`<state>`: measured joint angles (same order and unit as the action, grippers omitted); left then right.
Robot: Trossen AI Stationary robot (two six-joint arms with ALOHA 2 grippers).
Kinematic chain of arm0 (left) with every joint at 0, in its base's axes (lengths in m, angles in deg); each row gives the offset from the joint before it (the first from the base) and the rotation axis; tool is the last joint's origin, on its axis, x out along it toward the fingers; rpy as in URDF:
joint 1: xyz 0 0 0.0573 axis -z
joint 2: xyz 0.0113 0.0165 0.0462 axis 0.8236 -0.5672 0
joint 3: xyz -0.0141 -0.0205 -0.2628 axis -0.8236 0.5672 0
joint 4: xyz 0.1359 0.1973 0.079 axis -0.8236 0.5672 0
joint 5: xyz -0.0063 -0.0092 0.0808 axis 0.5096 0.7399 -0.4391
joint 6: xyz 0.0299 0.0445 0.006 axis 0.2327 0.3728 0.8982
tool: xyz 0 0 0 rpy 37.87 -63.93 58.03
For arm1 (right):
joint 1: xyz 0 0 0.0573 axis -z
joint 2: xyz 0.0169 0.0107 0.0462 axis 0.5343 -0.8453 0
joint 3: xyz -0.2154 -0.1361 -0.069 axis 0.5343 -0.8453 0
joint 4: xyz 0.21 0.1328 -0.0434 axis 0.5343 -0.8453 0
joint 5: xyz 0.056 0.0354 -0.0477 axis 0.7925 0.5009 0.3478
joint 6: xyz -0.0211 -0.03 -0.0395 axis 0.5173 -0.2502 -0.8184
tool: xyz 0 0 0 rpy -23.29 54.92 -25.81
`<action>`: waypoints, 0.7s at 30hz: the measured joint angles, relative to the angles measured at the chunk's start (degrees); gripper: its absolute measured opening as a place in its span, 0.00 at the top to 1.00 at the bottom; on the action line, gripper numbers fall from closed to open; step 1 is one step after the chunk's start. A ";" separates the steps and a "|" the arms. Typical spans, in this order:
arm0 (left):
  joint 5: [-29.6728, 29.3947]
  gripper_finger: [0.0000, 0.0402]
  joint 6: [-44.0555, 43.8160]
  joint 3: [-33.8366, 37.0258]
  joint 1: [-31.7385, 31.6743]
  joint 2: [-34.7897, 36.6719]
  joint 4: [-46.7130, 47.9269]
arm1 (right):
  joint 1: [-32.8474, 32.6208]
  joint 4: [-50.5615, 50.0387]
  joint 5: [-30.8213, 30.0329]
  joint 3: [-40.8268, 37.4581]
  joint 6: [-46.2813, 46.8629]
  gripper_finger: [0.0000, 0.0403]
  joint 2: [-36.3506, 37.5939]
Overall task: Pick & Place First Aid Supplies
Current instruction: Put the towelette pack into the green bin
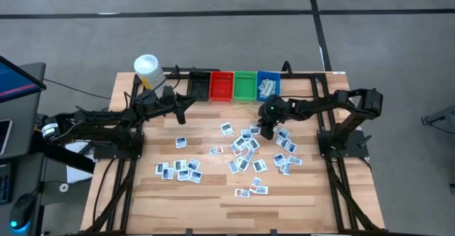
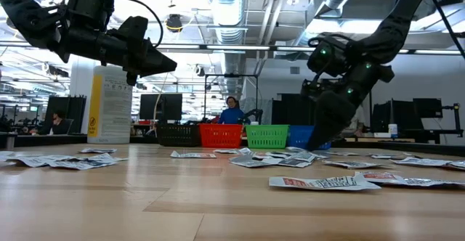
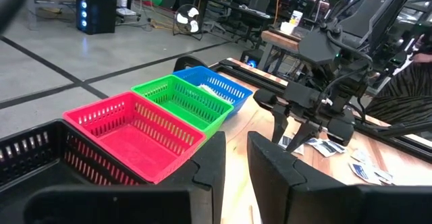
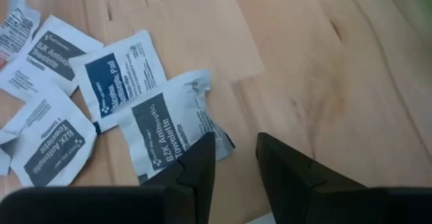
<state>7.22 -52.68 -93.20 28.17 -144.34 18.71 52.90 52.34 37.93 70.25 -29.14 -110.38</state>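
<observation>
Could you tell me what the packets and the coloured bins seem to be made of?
The packets look like thin coated paper or foil-laminate: matte white, crinkled, with torn-looking edges. The red bin and green bin look like moulded plastic: glossy, uniform colour, lattice walls.

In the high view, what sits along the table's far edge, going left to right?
White-capped yellow bottle → black bin → red bin → green bin → blue bin, which already holds some packets.
</observation>
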 joint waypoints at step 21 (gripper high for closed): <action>0.00 0.84 0.00 0.00 -0.01 0.00 -0.02 | 0.07 2.70 -0.50 0.09 1.27 0.98 1.58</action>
<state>7.22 -52.68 -93.20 28.16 -144.34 18.69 52.97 55.03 37.43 70.34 -27.86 -108.80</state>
